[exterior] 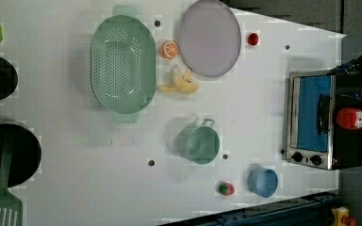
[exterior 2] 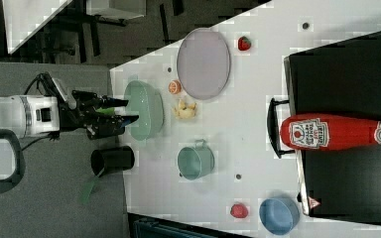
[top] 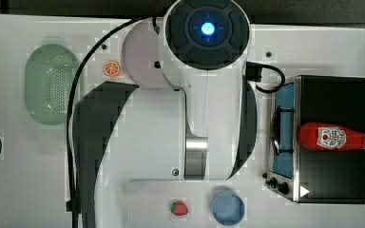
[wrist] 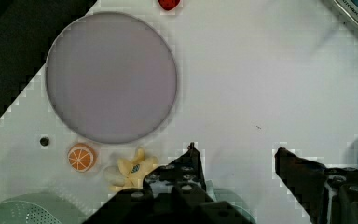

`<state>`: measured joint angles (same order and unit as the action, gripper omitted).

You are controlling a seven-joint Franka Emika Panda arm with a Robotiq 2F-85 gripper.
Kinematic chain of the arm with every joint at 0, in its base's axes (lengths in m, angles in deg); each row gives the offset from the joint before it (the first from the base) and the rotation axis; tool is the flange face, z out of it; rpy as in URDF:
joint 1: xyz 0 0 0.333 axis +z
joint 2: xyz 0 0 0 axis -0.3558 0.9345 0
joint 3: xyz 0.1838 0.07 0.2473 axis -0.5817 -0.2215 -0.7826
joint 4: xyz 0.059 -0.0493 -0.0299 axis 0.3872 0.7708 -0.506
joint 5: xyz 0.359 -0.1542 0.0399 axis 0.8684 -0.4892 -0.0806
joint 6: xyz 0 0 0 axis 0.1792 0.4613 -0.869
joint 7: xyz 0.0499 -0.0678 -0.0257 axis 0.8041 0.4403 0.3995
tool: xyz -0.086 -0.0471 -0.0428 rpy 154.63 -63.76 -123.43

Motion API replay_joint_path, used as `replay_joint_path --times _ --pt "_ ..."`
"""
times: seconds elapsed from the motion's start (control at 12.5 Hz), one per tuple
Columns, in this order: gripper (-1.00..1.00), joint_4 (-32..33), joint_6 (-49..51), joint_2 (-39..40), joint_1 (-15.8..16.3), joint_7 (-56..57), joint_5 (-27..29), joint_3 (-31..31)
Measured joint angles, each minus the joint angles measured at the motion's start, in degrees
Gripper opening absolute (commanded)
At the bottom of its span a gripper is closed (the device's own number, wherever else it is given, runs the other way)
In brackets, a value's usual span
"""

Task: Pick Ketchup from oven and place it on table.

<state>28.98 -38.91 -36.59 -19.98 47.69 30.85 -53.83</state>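
Note:
The ketchup [top: 335, 137] lies on its side on the oven's black top [top: 335, 97], its white cap pointing away from the glass door. It also shows in the left view [exterior: 353, 118] and the right view [exterior 2: 337, 133], above the oven [exterior: 311, 117] [exterior 2: 347, 59]. My gripper [wrist: 237, 156] is open, with only bare white table [wrist: 261, 70] between its black fingers [wrist: 193, 161]. In the right view the gripper [exterior 2: 131, 111] hangs high over the table, far from the ketchup. The arm's white body covers the table's middle in the top view.
On the table stand a green colander [exterior: 122, 63], a purple plate [exterior: 209, 37], an orange slice [exterior: 170, 49], a banana [exterior: 181, 82], a green mug [exterior: 200, 143], a blue bowl [exterior: 263, 181] and two strawberries [exterior: 225, 189] [exterior: 252, 38]. Black pots [exterior: 7, 153] sit at the left view's left.

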Motion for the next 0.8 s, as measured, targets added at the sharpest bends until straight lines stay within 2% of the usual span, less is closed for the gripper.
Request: replay_joint_path --times 0.08,0.16,0.24,0.32,0.56,0.72,0.8 --pt "0.55 6.4 8.5 -7.7 0.3 0.8 -2.3 1.7" --pt "0.86 8.4 14.5 -16.7 -0.3 2.3 0.4 5.6" --pt "1.0 7.2 12.4 -18.9 -1.1 2.3 -1.7 6.8" --pt "1.0 5.5 10.9 -19.5 -2.9 2.3 -1.3 6.6" --pt "1.0 5.1 10.6 -18.8 -1.5 2.3 -1.4 9.4" --pt "1.0 5.5 7.7 -15.2 -1.3 2.3 -1.0 12.8" --pt "1.0 5.6 4.3 -11.0 -1.2 2.2 -1.7 16.8"
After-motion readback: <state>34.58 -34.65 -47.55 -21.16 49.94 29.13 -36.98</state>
